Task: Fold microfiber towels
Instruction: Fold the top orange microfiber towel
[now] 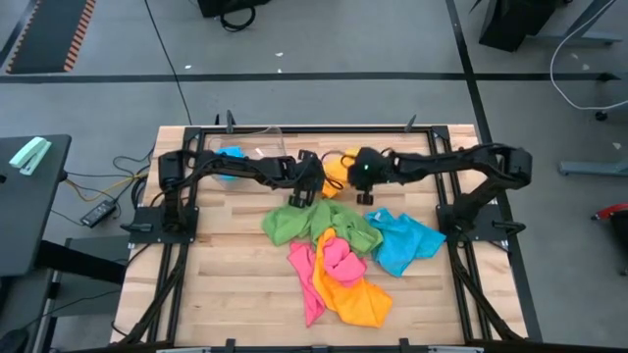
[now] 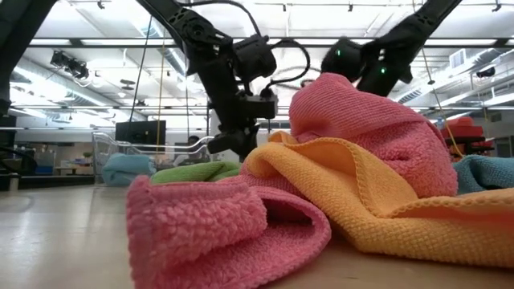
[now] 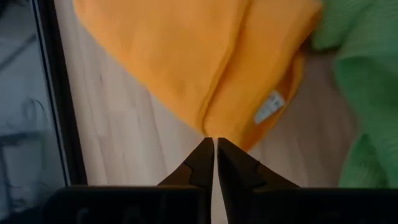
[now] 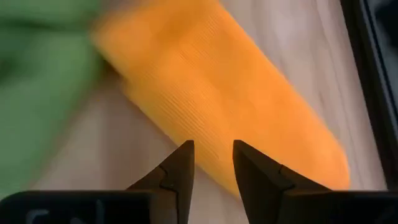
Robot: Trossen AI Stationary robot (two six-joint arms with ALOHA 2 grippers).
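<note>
**Both arms over the folded orange towel**

We see the folded orange microfiber towel [image 1: 335, 175] lying flat at the far edge of the wooden tabletop [image 1: 235, 275], apart from the heap of green, pink, orange and blue cloths [image 1: 343, 250], still being worked on. The left gripper [image 3: 215, 149] hovers with fingers together, holding nothing. The right gripper [image 4: 213, 155] hangs above it, fingers slightly apart, empty.

Towels: orange [image 1: 337, 173], green [image 1: 294, 222], pink [image 1: 341, 257], blue [image 1: 404, 241]

Towel pile [image 1: 339, 257]: table [image 1: 226, 284] centre toward 5 o'clock. Lone towel [image 1: 337, 174] at 12 o'clock, between left gripper [image 1: 316, 189] and right gripper [image 1: 361, 186].
</note>
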